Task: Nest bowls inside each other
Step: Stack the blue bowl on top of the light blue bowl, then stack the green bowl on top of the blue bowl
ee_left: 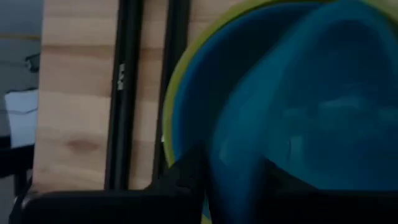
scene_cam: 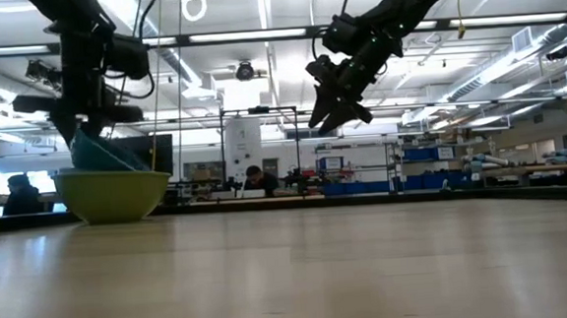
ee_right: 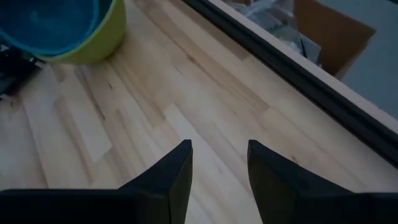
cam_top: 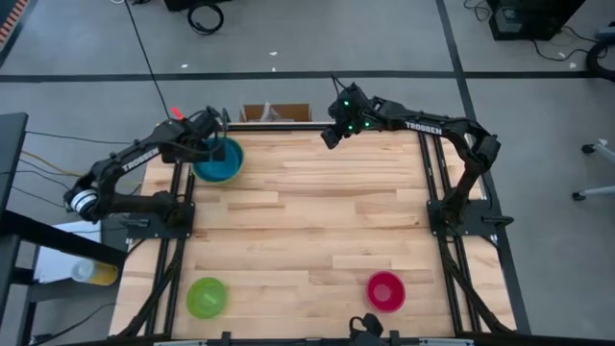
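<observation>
Finding a large lime green round plastic bowl [cam_top: 200,171] near the far left corner of the wooden table [cam_top: 307,211], with a bright blue round plastic bowl [ee_left: 205,81] sitting inside it. Seeing also a wide pale blue round plastic bowl [ee_left: 323,112] leaning tilted in this stack, one side raised above the green rim in the low view. Keeping the left gripper [cam_top: 216,142] directly over the stack, its dark fingers [ee_left: 183,177] standing on both sides of the pale blue wall; not being able to tell if clamping this wall or already letting it go. Holding the right gripper [cam_top: 332,133] in the air above the far edge of the table, near its middle, fingers spread apart and gripping nothing. Noticing a small lime green round plastic bowl [cam_top: 207,296] near the near left corner, and a small magenta round plastic bowl [cam_top: 385,290] by the near edge, to the right of the middle, well apart from each other and from both grippers.
</observation>
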Controlling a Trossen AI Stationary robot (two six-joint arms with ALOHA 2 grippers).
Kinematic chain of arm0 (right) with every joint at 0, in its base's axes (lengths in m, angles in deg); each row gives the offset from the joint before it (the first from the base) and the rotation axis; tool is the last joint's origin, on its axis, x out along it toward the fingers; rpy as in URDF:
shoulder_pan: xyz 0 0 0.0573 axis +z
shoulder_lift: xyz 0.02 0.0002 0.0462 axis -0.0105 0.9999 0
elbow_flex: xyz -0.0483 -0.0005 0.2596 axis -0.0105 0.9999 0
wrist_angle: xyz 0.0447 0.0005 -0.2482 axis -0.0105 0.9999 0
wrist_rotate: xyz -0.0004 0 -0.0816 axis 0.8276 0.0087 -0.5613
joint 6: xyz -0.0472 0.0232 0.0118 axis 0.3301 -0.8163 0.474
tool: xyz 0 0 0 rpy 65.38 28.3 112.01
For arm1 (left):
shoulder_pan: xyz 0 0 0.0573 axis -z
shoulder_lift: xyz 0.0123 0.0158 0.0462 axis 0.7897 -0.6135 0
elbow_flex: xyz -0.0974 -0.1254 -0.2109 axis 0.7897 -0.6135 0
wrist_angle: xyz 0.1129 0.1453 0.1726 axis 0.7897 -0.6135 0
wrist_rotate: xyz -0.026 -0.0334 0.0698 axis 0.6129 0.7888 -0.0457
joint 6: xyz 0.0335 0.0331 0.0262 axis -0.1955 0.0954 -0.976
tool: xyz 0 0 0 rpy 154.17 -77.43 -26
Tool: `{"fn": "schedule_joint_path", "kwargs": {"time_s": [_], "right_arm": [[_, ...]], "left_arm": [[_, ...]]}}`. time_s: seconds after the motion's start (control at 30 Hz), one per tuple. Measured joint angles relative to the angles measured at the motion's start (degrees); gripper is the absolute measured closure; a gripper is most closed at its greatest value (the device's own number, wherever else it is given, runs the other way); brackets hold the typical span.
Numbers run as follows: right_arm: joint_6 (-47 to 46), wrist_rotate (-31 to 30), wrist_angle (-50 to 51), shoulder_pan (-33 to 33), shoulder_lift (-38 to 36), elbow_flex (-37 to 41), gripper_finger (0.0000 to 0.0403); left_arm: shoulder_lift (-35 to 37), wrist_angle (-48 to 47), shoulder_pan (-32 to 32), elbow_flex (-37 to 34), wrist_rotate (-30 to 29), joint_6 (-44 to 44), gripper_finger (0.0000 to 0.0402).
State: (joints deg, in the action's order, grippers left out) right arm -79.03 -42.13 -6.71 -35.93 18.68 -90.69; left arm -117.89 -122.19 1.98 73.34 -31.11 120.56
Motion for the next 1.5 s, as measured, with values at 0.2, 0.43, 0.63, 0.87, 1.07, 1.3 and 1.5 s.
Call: {"fn": "schedule_joint_path", "kwargs": {"time_s": [0.2, 0.43, 0.63, 0.87, 1.07, 1.3, 1.5], "right_arm": [[-2.4, -1.2, 1.0, 0.2, 0.0, 0.0, 0.0245], [-6.8, -1.5, 3.4, 1.0, 0.0, 0.0, 0.0249], [-10.8, -1.5, 5.7, 4.2, 0.0, 0.0, 0.0250], [-13.3, -3.2, 16.2, 12.1, 0.0, 0.0, 0.0259], [-22.4, -3.6, 24.9, 20.9, -0.1, 0.0, 0.0265], [-31.4, -4.5, 31.9, 33.0, -0.2, 0.0, 0.0265], [-41.9, -1.8, 34.0, 45.1, -0.2, 0.0, 0.0265]], "left_arm": [[-1.1, 0.6, -0.9, -0.1, 0.0, 0.0, 0.0249], [0.2, 0.3, -0.9, 0.2, 0.9, -3.5, 0.0197], [0.2, 4.1, 0.6, 3.6, 6.3, -12.8, 0.0199], [0.2, 17.2, 9.5, 4.7, 13.2, -20.3, 0.0212], [0.1, 33.8, 20.3, 4.7, 21.3, -22.2, 0.0214], [0.0, 41.0, 31.1, 4.1, 21.7, -24.5, 0.0214], [-0.1, 41.7, 38.2, 2.9, 21.7, -24.1, 0.0214]]}}
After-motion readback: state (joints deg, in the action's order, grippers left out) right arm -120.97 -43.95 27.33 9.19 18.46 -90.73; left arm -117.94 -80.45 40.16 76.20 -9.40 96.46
